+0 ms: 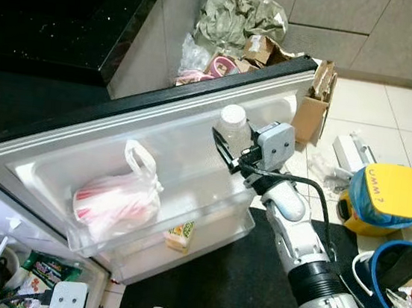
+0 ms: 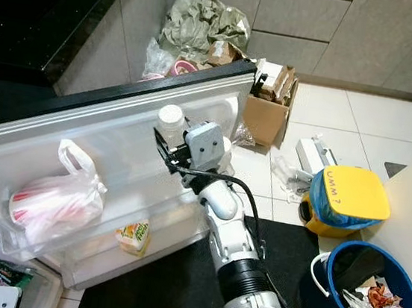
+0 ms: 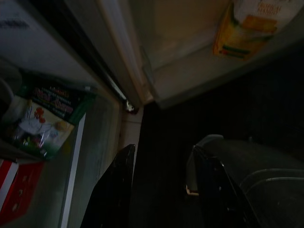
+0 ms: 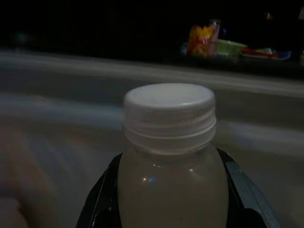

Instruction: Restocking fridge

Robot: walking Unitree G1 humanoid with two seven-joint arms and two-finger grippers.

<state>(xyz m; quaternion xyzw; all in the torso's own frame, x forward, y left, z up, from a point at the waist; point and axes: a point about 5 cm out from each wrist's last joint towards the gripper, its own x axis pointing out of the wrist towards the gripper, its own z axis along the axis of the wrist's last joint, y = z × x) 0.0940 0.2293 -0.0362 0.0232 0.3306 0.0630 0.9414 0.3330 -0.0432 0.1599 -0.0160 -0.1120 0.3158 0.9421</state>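
Observation:
The fridge door point(image 1: 117, 143) stands open before me, its clear shelves facing up. My right gripper point(image 1: 228, 148) is shut on a small bottle point(image 1: 233, 127) of pale liquid with a white cap point(image 4: 168, 115), held upright over the door's upper shelf at its right end. The black fingers point(image 4: 102, 199) press the bottle's sides. A plastic bag point(image 1: 119, 202) with a red-and-white item sits in the upper door shelf. A small yellow-green carton point(image 1: 181, 235) lies in the lower shelf. My left gripper point(image 3: 164, 190) hangs low by the fridge's bottom edge, open, holding nothing.
A blue bucket of rubbish point(image 2: 369, 294), a yellow-lidded container point(image 2: 347, 201) and cardboard boxes point(image 2: 268, 105) stand on the tiled floor to the right. A dark mat point(image 2: 176, 278) lies under me. A black counter point(image 1: 50, 15) is at the far left.

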